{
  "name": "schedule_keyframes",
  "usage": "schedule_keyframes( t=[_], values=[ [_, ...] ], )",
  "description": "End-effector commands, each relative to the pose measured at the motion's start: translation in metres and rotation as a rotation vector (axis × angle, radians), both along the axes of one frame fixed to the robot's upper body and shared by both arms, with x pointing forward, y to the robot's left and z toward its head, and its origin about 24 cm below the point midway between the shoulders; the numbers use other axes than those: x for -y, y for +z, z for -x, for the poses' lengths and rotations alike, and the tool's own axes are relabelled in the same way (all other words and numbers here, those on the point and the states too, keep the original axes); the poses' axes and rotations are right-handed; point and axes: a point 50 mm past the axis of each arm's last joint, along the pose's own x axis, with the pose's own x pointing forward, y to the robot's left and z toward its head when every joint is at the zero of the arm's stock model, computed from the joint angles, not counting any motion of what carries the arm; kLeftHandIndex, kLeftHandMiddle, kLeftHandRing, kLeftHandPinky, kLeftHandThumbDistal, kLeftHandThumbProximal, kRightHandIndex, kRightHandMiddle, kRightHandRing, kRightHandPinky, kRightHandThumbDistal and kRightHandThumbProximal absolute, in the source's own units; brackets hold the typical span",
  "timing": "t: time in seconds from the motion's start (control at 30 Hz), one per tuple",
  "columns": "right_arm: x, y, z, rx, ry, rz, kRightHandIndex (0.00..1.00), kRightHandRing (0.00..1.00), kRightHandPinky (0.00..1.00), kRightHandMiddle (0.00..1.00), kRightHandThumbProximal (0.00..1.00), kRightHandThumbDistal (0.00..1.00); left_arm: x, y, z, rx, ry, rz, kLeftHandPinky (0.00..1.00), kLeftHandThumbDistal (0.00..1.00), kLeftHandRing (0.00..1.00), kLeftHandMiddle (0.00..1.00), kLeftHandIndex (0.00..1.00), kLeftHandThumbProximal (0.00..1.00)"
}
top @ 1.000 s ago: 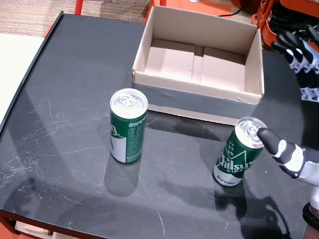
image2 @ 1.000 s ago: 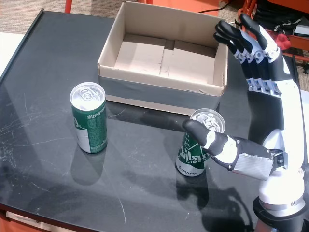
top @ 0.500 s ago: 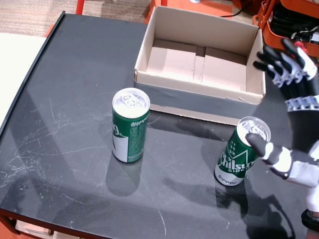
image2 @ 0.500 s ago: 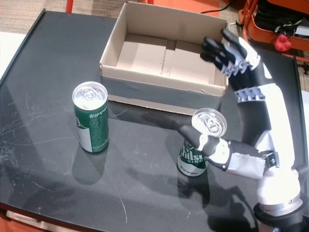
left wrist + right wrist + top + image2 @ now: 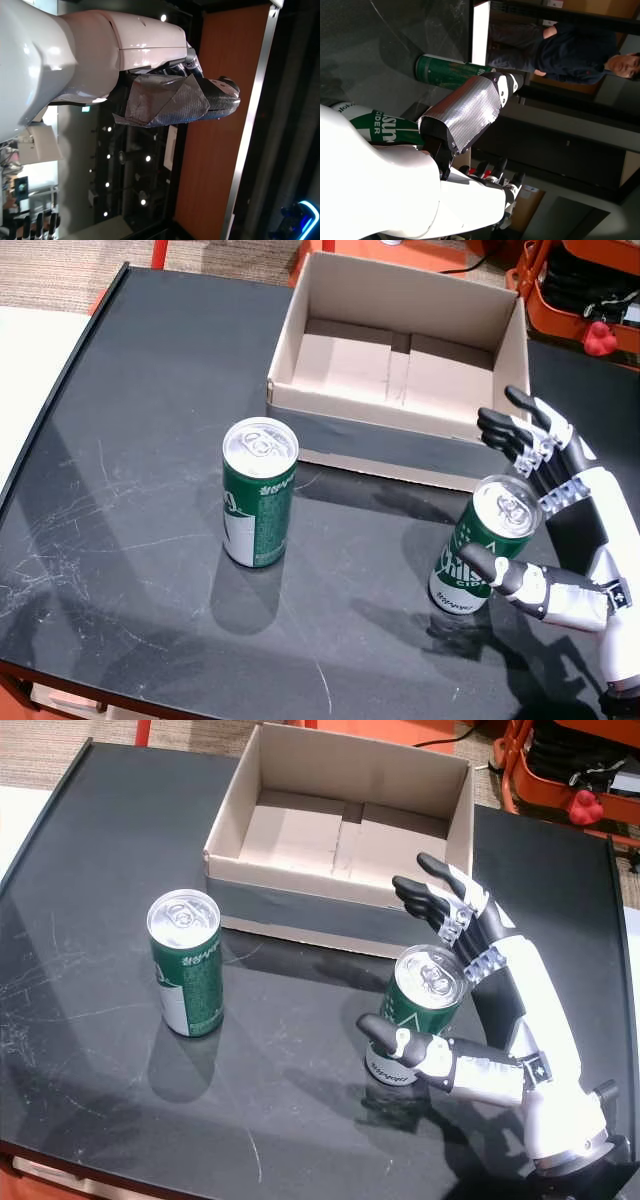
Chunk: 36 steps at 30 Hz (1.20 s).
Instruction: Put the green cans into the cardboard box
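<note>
In a head view, the right hand (image 5: 545, 515) at lower right is spread around the near can (image 5: 483, 544), thumb in front, fingers behind, not yet pressed on it. The can stands upright, its long axis vertical, just before the cardboard box (image 5: 400, 430).

In the other head view, the far can (image 5: 187, 963) stands at left, well apart.

The left wrist view shows the left hand (image 5: 200, 95) away from the table; whether it is spread I cannot tell.

The right wrist view shows the near can just beside the palm.

Bare black table (image 5: 150, 420) lies open around the left can (image 5: 258, 493); the cardboard box (image 5: 400, 425) wall stands close behind both cans.
</note>
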Motion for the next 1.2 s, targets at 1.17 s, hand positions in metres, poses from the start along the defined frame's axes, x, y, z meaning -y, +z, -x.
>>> schedule_keyframes(
  t=[1.17],
  values=[
    [-0.004, 0.094, -0.01, 0.483, 0.037, -0.019, 0.83, 0.82, 0.88, 0.81, 0.66, 1.0, 0.027, -0.019, -0.003, -0.065, -0.028, 0.102, 0.87, 0.33, 0.91, 0.92, 0.92, 1.0]
  ],
)
